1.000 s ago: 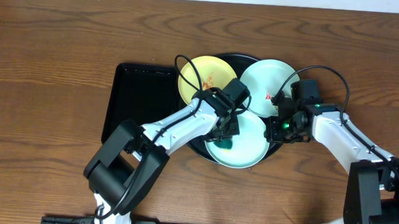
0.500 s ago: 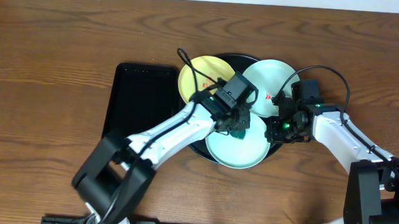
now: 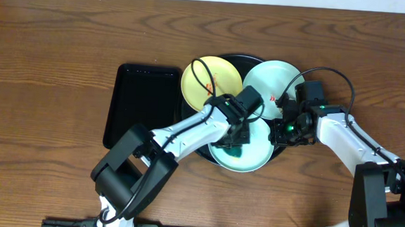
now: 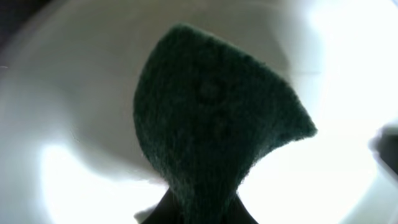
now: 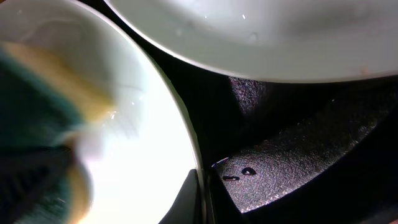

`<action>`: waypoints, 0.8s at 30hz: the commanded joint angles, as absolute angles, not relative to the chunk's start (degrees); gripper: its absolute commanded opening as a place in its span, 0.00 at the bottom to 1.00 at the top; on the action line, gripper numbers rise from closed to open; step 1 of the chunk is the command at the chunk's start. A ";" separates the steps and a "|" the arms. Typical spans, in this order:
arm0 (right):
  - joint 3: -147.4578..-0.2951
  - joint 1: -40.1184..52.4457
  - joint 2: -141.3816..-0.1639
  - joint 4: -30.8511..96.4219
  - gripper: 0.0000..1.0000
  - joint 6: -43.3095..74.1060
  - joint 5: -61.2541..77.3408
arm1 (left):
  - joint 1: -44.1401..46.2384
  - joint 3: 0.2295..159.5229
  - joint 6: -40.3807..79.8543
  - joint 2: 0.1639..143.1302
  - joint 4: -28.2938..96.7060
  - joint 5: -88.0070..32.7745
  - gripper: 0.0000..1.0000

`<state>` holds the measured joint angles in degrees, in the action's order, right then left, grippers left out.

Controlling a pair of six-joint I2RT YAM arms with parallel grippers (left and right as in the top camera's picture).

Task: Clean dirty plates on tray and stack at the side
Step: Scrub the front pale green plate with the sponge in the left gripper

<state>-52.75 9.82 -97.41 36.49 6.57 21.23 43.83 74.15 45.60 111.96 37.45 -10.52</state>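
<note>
Three plates lie on the round black tray [image 3: 282, 148]. The pale yellow plate [image 3: 203, 80] at the back left has orange smears. A mint-blue plate [image 3: 269, 77] at the back right has a red smear. The front mint-blue plate [image 3: 255, 153] lies under my left gripper [image 3: 237, 142], which is shut on a dark green sponge [image 4: 211, 124] pressed on that plate's face [image 4: 74, 124]. My right gripper [image 3: 280, 129] is shut on the front plate's right rim [image 5: 198, 168], one finger on each side of it. The sponge shows blurred in the right wrist view [image 5: 37, 124].
A smaller rectangular black tray [image 3: 138, 102] lies left of the round tray. Brown wood-grain tabletop [image 3: 51, 62] surrounds both. Small drops sit on the round tray's floor [image 5: 249, 170].
My left gripper with the sponge moved from the front plate's middle up toward its back edge, then back down onto its middle. My right gripper held still on the rim.
</note>
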 commanded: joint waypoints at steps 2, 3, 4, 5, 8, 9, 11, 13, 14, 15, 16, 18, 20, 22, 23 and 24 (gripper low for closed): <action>-53.60 9.85 -97.73 36.16 0.01 6.83 21.43 | 40.40 72.88 45.87 112.64 41.76 -5.02 0.07; -53.60 9.85 -97.73 36.16 0.01 6.81 21.43 | 40.07 72.88 44.62 112.22 41.76 -5.80 0.07; -53.60 9.85 -97.73 36.16 0.01 6.81 21.41 | 39.77 73.01 42.78 111.48 41.63 -7.31 0.07; -53.60 9.85 -97.73 36.16 0.01 6.81 21.37 | 39.57 73.19 41.39 110.65 41.60 -8.73 0.07; -53.60 9.85 -97.73 36.18 0.01 6.81 21.23 | 39.33 73.38 39.22 106.87 42.15 -10.52 0.07; -53.60 9.85 -97.73 36.18 0.01 6.81 21.23 | 39.07 73.38 38.98 105.25 42.81 -10.55 0.08; -53.60 9.85 -97.73 36.18 0.01 6.81 21.23 | 38.13 73.38 37.30 101.82 43.90 -10.52 0.07; -53.60 9.85 -97.76 36.18 0.01 6.81 21.23 | 36.45 73.38 34.02 98.17 44.58 -10.50 0.07; -53.60 9.85 -97.73 36.16 0.01 6.81 21.23 | 35.40 73.36 32.36 96.57 44.75 -10.50 0.07; -53.60 9.85 -97.73 36.16 0.01 6.81 21.23 | 33.91 73.36 29.95 94.83 44.77 -10.50 0.07; -53.60 9.85 -97.76 36.18 0.01 6.81 21.23 | 32.40 73.36 27.70 93.51 44.77 -10.44 0.07; -53.60 9.85 -97.73 36.18 0.01 6.81 21.23 | 28.62 73.36 24.75 91.66 44.88 -9.61 0.07; -53.60 9.85 -97.73 36.18 0.01 6.81 21.23 | 24.03 73.36 21.41 91.18 44.86 -9.63 0.08; -53.60 9.85 -97.73 36.18 0.01 6.81 21.26 | 19.33 73.21 17.91 91.66 44.77 -9.63 0.07; -53.60 9.85 -97.73 36.18 0.01 6.81 21.23 | 16.73 73.01 16.49 92.27 44.56 -9.61 0.07; -53.60 9.85 -97.73 36.18 0.01 6.81 21.26 | 14.61 72.84 15.99 92.97 44.40 -9.61 0.07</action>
